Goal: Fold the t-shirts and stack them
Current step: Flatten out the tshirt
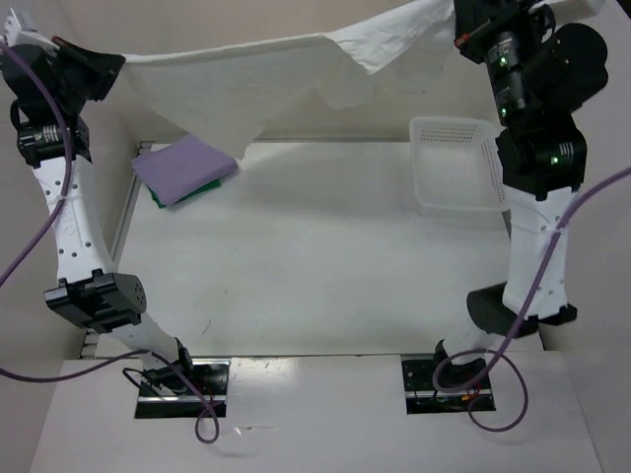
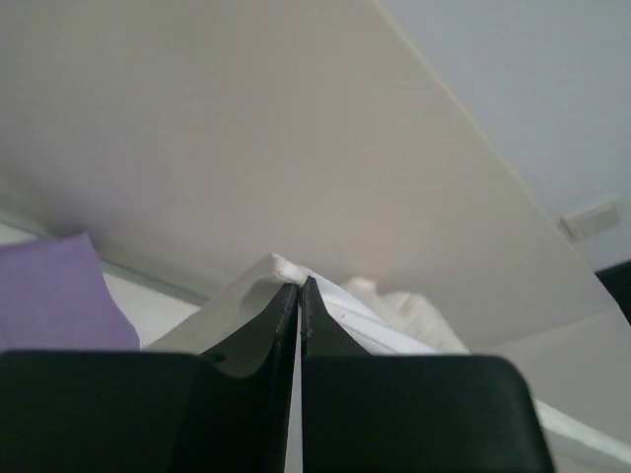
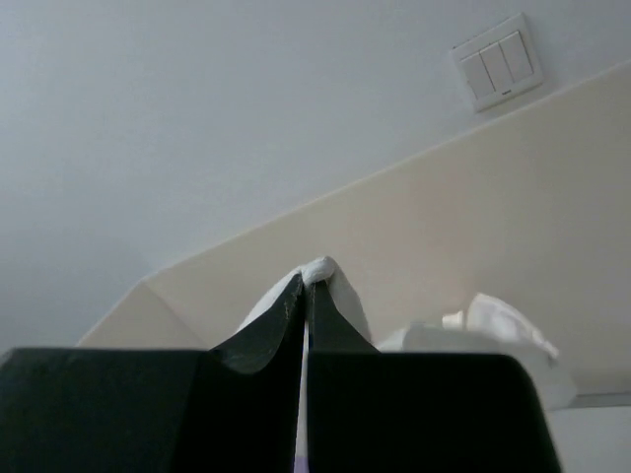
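The cream-white t-shirt (image 1: 246,84) hangs stretched in the air across the back of the table, held by both arms. My left gripper (image 1: 110,61) is shut on its left corner (image 2: 281,268), raised at the far left. At the far right, high up, my right gripper (image 1: 455,25) is shut on the other corner (image 3: 320,268). The middle of the cloth sags toward the table. Folded on the table at the back left lies the lavender-purple t-shirt (image 1: 184,168), on top of the green t-shirt (image 1: 158,197), of which only an edge shows. The purple cloth (image 2: 54,296) also shows in the left wrist view.
A white perforated plastic basket (image 1: 455,166) stands at the back right, beside the right arm. Beige walls close the table at the back and left. The arm bases and purple cables sit at the near edge.
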You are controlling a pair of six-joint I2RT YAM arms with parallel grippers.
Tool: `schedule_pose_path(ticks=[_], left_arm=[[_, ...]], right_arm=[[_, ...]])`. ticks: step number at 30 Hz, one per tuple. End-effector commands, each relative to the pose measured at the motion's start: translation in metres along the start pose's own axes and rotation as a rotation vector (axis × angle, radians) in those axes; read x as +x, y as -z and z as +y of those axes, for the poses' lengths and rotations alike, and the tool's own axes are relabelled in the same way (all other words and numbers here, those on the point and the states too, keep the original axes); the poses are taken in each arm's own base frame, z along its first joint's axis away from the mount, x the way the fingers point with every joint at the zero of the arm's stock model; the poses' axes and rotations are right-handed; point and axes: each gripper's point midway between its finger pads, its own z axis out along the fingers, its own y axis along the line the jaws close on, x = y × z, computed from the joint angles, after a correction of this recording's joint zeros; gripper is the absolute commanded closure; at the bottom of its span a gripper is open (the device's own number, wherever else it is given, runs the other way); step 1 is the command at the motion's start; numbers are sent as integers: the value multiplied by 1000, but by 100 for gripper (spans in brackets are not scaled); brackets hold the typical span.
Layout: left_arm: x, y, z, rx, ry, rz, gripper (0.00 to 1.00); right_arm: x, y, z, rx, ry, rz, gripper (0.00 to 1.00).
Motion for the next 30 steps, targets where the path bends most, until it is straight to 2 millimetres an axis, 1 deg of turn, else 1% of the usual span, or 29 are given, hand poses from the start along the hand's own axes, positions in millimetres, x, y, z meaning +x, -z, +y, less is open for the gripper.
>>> schedule_pose_path(ticks=[1,2,3,4,5,6,7,8,9,10,11,12,13,14,15,16,17,18,19,20,21,22,23,24,25,26,27,28,30], left_arm=[[38,-4,24,-6,42,84,95],[49,-2,35,-26,53,103,95],[70,5,56,-77,66,134,95],[84,8,69,-104,72,162,95],[96,12,77,-111,68,184,95],[104,21,81,-122,65,196,95],[135,28,107,-170,81,263,95],[150,33,113,-181,91,289,95],[157,45,114,-185,78,298,95],[169,51,124,-217,74,312,95],[182,60,136,-251,67,337,95],[203,77,152,-303,88,376,95],[212,85,160,-327,84,394,95],[220,94,169,-361,80,407,95],[230,107,171,-381,64,432,95],[249,122,186,-430,73,473,97],[256,131,193,-459,69,489,97],[263,146,196,-486,66,514,97],[273,154,197,-497,72,542,97],[286,167,207,-530,71,576,97],[292,181,209,-562,80,601,97],[296,190,213,-580,55,625,97],[296,197,215,-603,42,635,98],[296,213,220,-664,23,647,98],[296,222,224,-696,11,659,100],[296,226,222,-714,1,672,100],[296,237,221,-749,3,695,100],[295,238,216,-752,-19,703,100],[296,244,212,-758,-25,732,100]], right_arm=[[70,-8,-50,145,34,161,100],[85,-2,-61,172,42,204,100],[99,7,-71,196,38,239,100],[147,16,-100,249,53,339,100],[144,35,-101,255,46,345,100],[160,45,-113,280,53,385,100],[204,65,-145,361,65,488,100],[213,83,-152,373,68,529,100],[230,98,-164,406,67,574,100],[269,127,-191,468,70,675,100],[284,145,-203,495,78,716,100],[291,161,-207,500,64,739,100],[315,188,-223,545,63,819,100],[324,206,-232,579,72,868,100],[325,218,-228,569,44,883,100],[337,238,-235,598,28,927,100],[341,255,-238,627,18,969,100],[344,267,-235,628,-8,1006,100],[347,283,-235,638,-29,1033,100],[350,295,-233,659,-66,1062,100],[352,314,-232,689,-88,1111,100],[352,327,-224,675,-128,1136,100],[351,336,-220,687,-167,1143,100],[349,345,-216,691,-192,1157,100],[351,366,-215,716,-217,1206,100],[343,374,-200,659,-254,1210,100],[339,380,-198,679,-278,1204,100],[332,388,-191,680,-297,1213,100],[322,392,-185,680,-297,1213,100]])
